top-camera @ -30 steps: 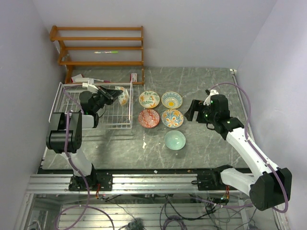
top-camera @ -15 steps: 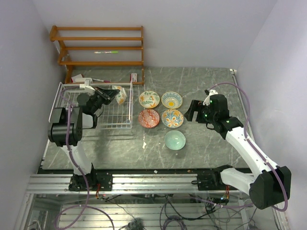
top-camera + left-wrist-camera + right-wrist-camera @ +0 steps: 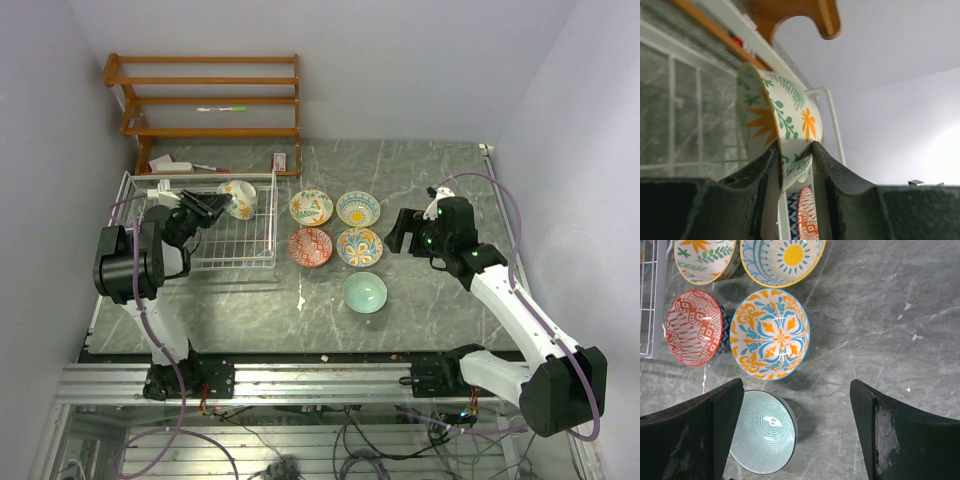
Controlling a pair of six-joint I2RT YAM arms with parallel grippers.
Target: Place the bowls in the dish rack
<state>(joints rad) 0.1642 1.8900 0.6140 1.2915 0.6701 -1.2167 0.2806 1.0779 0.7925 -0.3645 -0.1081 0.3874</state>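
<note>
My left gripper (image 3: 214, 205) is letting go of the rim of a cream bowl with orange and green leaves (image 3: 238, 198), tilted on edge over the far right part of the white wire dish rack (image 3: 272, 225). The left wrist view shows the rim between the opening jaws (image 3: 795, 160), the bowl (image 3: 775, 115) and the rack wire (image 3: 832, 120). Several bowls sit on the table right of the rack: leafy (image 3: 311, 207), sun-patterned (image 3: 357, 208), red (image 3: 310, 246), orange-blue (image 3: 359, 246), pale teal (image 3: 364, 292). My right gripper (image 3: 398, 232) is open and empty right of them, above the table beside the teal bowl (image 3: 762, 432).
A brown wooden shelf unit (image 3: 210, 100) stands against the back wall behind the rack. Small items lie by the rack's back edge (image 3: 165, 162) and a small box (image 3: 281, 161). A white scrap (image 3: 301, 298) lies on the table. Walls close in on both sides.
My left gripper has carried the leafy bowl a little left and farther over the rack. The right arm and the bowls on the table have not moved.
</note>
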